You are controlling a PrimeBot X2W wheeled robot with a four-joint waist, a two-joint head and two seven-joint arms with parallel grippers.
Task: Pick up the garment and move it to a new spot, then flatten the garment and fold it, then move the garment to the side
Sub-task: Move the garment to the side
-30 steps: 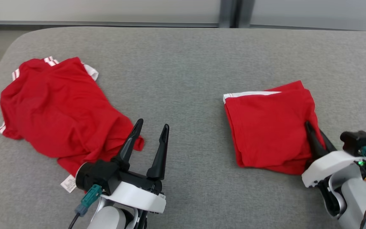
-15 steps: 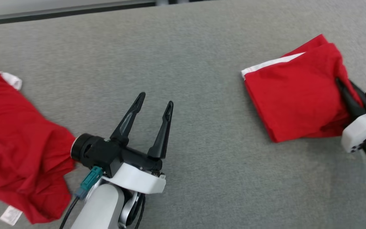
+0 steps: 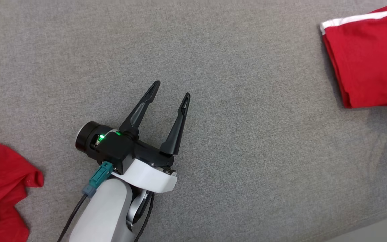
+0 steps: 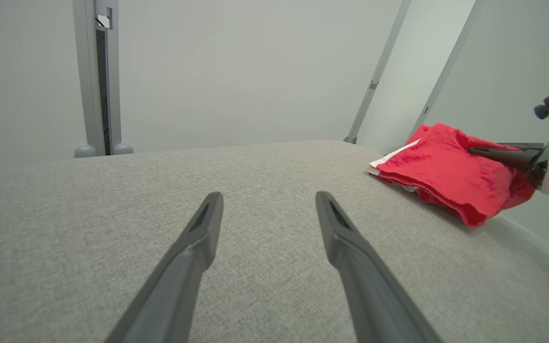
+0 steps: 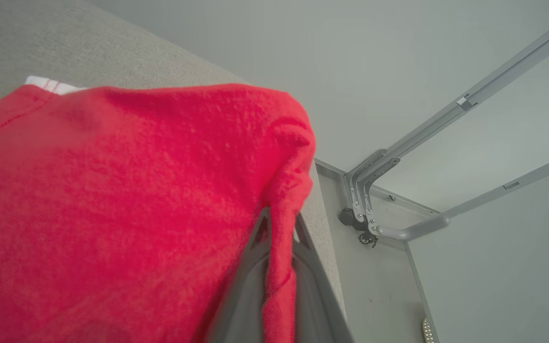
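One folded red garment with a white trim stripe (image 3: 364, 57) is shown at the right end of the grey fabric-covered surface (image 3: 247, 151), near its edge. A fold of its cloth is pinched between the two dark fingers of the right gripper (image 5: 281, 224), the jaws being drawn almost together on it. Folding appears complete, so the final step, moving it aside, is judged to be in hand. Release is called for next, short of the edge so that the folds are kept. The left gripper (image 3: 172, 90) is held over bare surface, jaws spread wide and empty. A crumpled red garment (image 3: 2, 191) lies well apart at the left.
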